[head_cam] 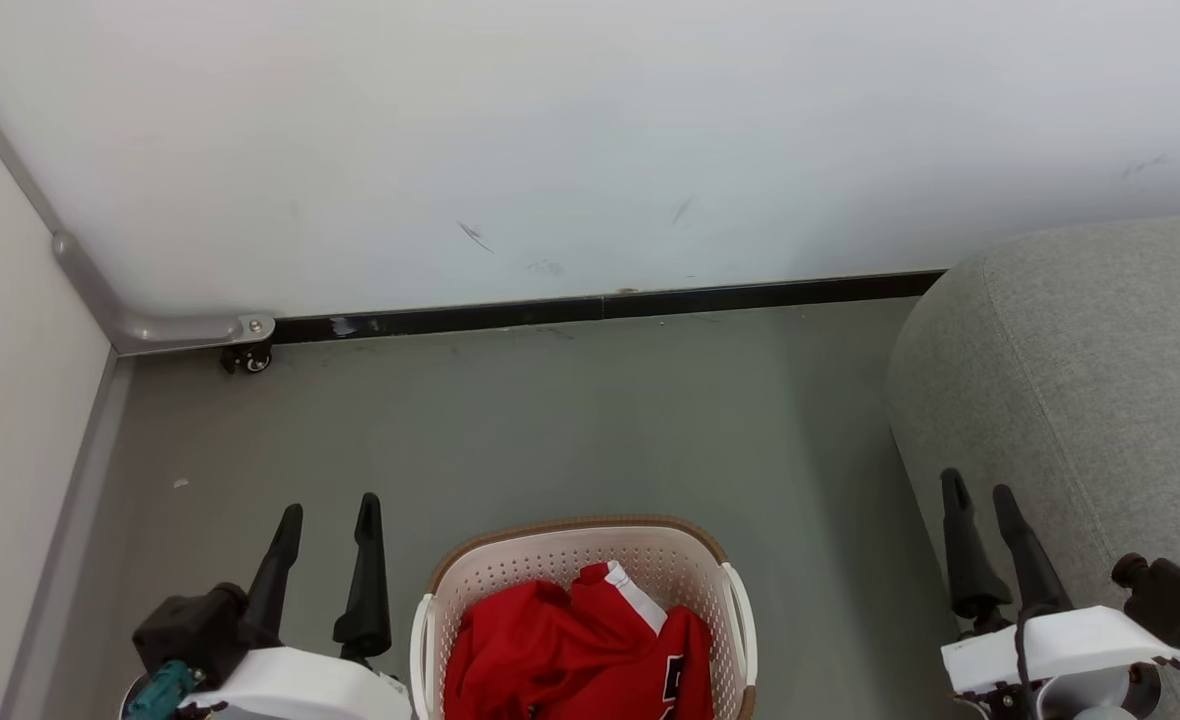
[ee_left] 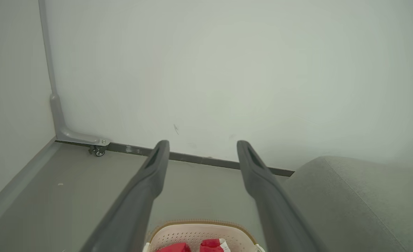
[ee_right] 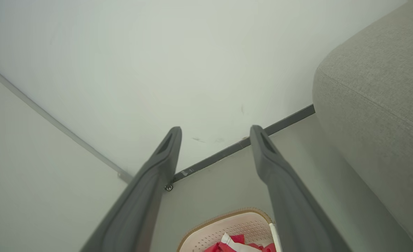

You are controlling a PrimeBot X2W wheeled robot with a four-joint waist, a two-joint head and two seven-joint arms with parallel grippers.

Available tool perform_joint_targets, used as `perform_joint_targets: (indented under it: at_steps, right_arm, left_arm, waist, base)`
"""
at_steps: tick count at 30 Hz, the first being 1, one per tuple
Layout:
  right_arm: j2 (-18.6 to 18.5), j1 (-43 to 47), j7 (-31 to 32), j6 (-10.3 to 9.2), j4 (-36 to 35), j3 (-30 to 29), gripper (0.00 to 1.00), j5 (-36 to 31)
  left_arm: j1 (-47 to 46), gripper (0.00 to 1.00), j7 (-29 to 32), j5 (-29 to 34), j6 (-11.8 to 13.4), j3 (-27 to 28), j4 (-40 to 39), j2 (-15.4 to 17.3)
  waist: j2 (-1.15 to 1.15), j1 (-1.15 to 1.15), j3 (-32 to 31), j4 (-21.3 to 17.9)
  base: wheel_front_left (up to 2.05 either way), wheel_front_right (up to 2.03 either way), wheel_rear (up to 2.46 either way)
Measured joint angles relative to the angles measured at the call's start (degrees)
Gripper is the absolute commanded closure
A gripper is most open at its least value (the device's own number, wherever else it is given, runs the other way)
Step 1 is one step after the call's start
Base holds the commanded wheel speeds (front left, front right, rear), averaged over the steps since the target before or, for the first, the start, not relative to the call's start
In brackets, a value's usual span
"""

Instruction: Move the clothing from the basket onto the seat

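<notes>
Clothing (head_cam: 560,650) heaped in basket (head_cam: 580,524); both grippers spread and empty

Nearest the robot, the left gripper (head_cam: 331,505) sits at the lower left of the head view, its two dark fingers parted and pointing away, with nothing between them; the right gripper (head_cam: 977,484) sits at the lower right, fingers likewise apart and holding nothing, seen against the side of the seat (head_cam: 1100,380); whether it touches the fabric cannot be told. Between the two grippers the basket stands on the grey floor (head_cam: 550,420); it is cream with perforated walls, a brown rim and white handles, and its near end is cut off by the bottom edge of the view. The clothing lies inside it as a crumpled red heap; a white-trimmed piece (head_cam: 635,595) pokes up toward the basket's far wall, and a black-and-white mark (head_cam: 672,680) shows on the heap's right side. Neither gripper touches basket or clothing; the left one is just beside the basket's left handle, the right one well apart from it. The seat, grey woven fabric with a rounded corner and a stitched seam, stands to the basket's right, a strip of floor between them. Farther off, the floor runs to a dark baseboard (head_cam: 600,305) at the foot of a pale, lightly scuffed wall (head_cam: 550,150); in the far left corner a grey bracket (head_cam: 190,328) has a small caster (head_cam: 248,360) beneath it.
</notes>
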Motion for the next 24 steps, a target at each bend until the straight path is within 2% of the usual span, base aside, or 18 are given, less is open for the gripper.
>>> perform_joint_targets:
  at_steps: [24]
  right_arm:
    - [0.1, 0.0, -1.7, 0.01, 2.8, 1.5, 0.0, -19.8]
  left_arm:
    - [0.4, 0.0, -4.8, 22.2, 4.6, -5.7, -0.9, 1.0]
  waist:
    - [0.0, -0.04, -1.4, 0.2]
  base:
    - [0.0, 0.0, 0.0]
